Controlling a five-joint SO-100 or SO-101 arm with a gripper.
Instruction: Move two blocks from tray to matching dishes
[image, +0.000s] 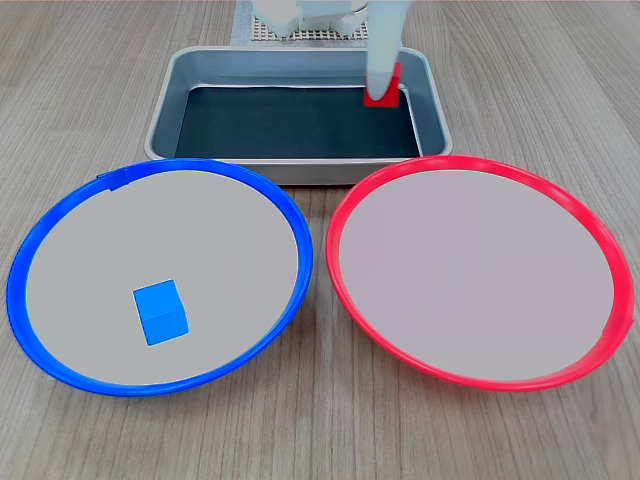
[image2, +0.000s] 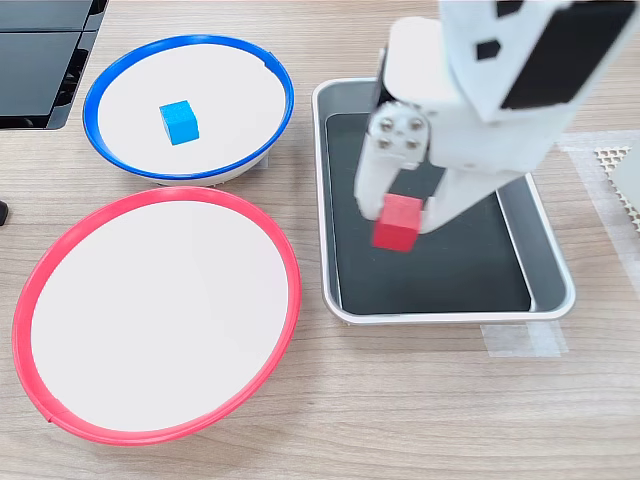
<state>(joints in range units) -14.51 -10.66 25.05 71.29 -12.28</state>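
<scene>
1. the jaws are closed on the red block (image2: 396, 222), one white finger on each side of it; in the second exterior view the gripper (image2: 398, 212) carries it clear of the dark floor, a little blurred by motion.
2. in the first exterior view the red block (image: 382, 86) shows beside a white finger near the far right corner of the tray (image: 160, 120), seemingly above the level of its rim.
3. the tray itself holds nothing else that i can see.
4. the red-rimmed dish (image2: 290, 300) lies empty just beside the tray, on the second exterior view's lower left; the blue block (image2: 179, 122) already rests inside the blue-rimmed dish (image2: 100, 90), so half the job looks done.
5. judged from this, the step in hand is the carry to the red-rimmed dish. to do it well: keep the squeeze steady, clear the tray wall and the dish rim before crossing, head for the pale centre rather than the sloped edge, then lower close to the surface before letting go so the cube does not bounce or roll out.
</scene>
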